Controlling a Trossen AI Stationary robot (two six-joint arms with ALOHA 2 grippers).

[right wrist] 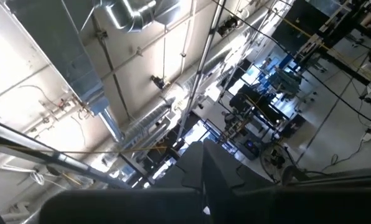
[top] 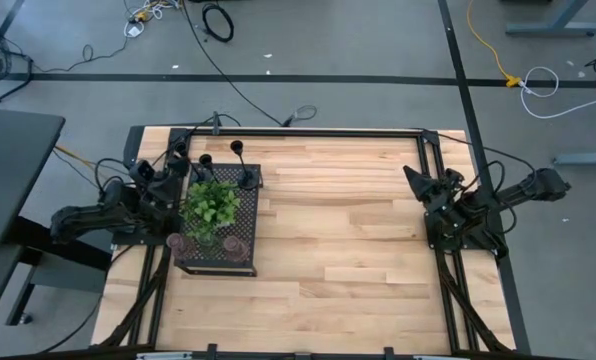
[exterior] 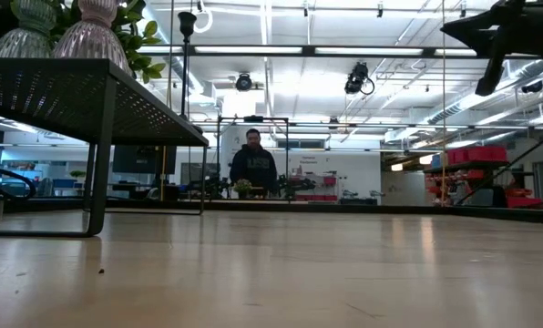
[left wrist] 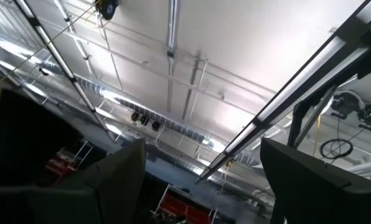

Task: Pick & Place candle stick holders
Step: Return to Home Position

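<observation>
A black perforated stand (top: 218, 255) sits at the table's left with a leafy plant (top: 211, 205) on it. Black thin-stemmed holders (top: 237, 150) (top: 205, 160) stand at its far end. Squat glass holders (top: 176, 243) (top: 236, 245) rest on its near end and also show on top of the stand in the low view (exterior: 94, 27). My left gripper (top: 178, 160) is at the stand's far left corner, tipped upward, open and empty (left wrist: 204, 180). My right gripper (top: 412, 176) waits at the table's right side, raised and shut (right wrist: 204, 180).
The black frame rails (top: 433, 190) run along the table's left, right and far edges. Bare wood (top: 348, 240) lies between the stand and my right arm. A person (exterior: 253, 164) stands in the room far beyond the table.
</observation>
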